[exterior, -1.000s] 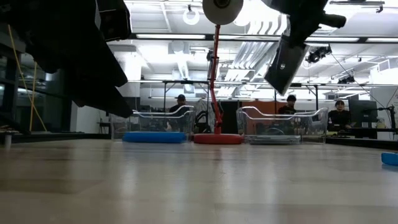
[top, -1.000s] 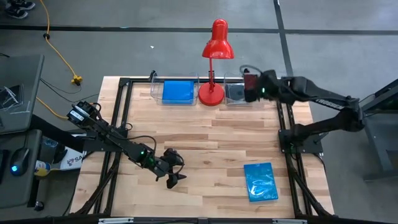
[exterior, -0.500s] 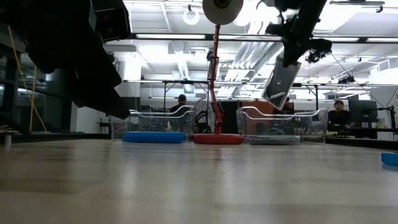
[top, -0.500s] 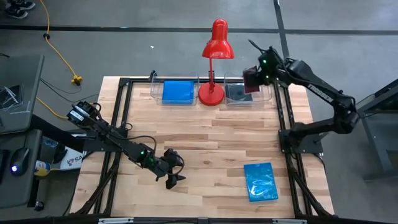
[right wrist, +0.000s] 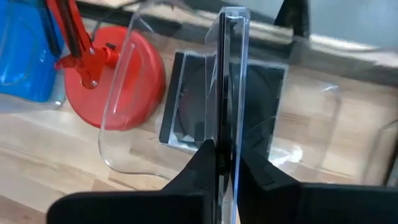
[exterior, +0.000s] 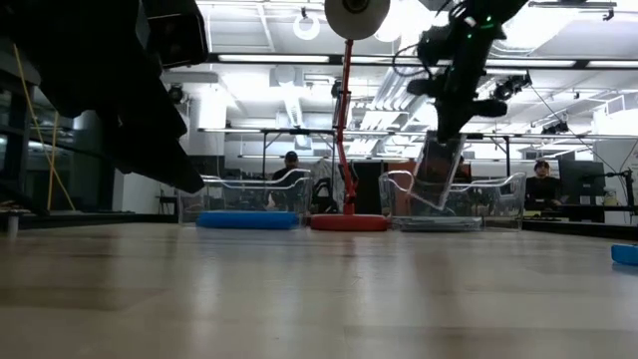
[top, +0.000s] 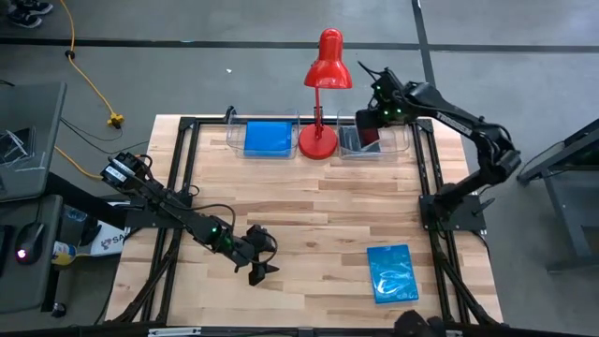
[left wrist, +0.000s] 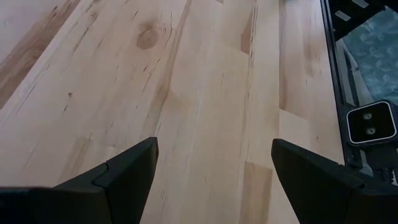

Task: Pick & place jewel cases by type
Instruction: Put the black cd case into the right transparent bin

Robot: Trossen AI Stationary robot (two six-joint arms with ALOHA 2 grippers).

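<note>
The left gripper (top: pixel 259 269) is hanging over the bare wood toward the front left of the table (top: pixel 309 234), its fingers (left wrist: pixel 118 177) spread wide and holding nothing.

Along the back edge, a clear tray (top: pixel 234 139) near the left corner is holding blue jewel cases (top: pixel 267 138). Just to its right, the red lamp (top: pixel 323 94) is standing on its round base at the middle of the back edge.

Right of the lamp, a second clear tray (top: pixel 404 140) is holding a dark jewel case (right wrist: pixel 186 115) lying flat on its floor. The right gripper (top: pixel 374 117) is reaching over this tray, its fingers pressed together and pinching another dark jewel case (right wrist: pixel 229 93) by one edge. This case is hanging on edge, nearly upright, with its lower end inside the tray walls; whether it is touching the flat case below cannot be told.

Near the front right corner, a patterned blue jewel case (top: pixel 392 273) is lying flat on the wood, well apart from both grippers.
</note>
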